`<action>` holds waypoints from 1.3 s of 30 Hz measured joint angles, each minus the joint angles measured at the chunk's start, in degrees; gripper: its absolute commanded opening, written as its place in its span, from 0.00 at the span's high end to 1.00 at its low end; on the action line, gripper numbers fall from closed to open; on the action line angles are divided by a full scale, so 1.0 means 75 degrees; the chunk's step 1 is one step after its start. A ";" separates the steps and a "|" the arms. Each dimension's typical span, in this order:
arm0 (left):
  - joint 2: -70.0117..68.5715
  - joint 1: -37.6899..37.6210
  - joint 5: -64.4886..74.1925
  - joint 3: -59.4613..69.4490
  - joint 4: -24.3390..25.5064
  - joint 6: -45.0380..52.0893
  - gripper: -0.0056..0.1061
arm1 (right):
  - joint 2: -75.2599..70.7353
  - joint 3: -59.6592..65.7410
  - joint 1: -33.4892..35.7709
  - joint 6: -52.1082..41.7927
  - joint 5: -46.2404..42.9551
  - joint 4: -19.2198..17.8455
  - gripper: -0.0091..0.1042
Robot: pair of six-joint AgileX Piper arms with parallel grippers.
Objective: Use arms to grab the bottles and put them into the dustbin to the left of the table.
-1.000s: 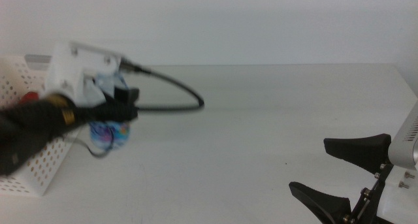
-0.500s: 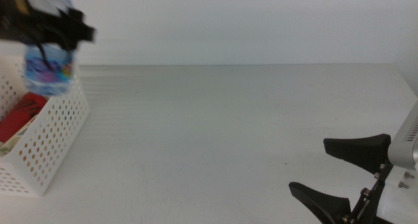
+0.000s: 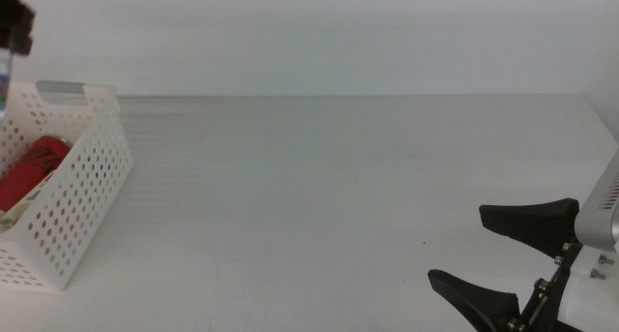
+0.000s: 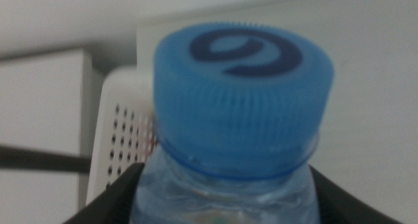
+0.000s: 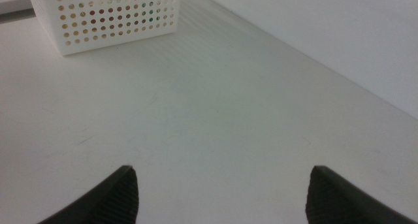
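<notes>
The small clear water bottle with a blue cap fills the left wrist view, and my left gripper is shut on it just below the cap. In the middle view this gripper shows only as a dark shape at the top left corner, above the dustbin. A sliver of the bottle hangs beneath it. The red soda can lies inside the dustbin. My right gripper waits open at the bottom right over the table, holding nothing.
The dustbin sits far across the table from the right gripper, with red and green showing through its holes. A white wall runs behind the table's far edge.
My left gripper has carried the water bottle up and left, from the dustbin's near side to above it, and has mostly left the middle view. The right arm has not moved.
</notes>
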 measured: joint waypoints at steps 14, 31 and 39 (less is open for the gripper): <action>0.1815 0.1043 0.0512 -0.0097 -0.0878 0.0623 0.99 | 0.0000 0.0000 0.0000 0.0000 0.0000 0.0000 0.33; 0.2740 0.1043 0.0305 -0.0146 -0.1006 0.0685 0.18 | 0.0000 0.0000 0.0000 0.0000 0.0000 0.0000 0.33; 0.2650 0.1013 0.1453 -0.0462 -0.1088 0.0640 0.14 | 0.0000 0.0000 0.0000 0.0000 0.0000 0.0000 0.33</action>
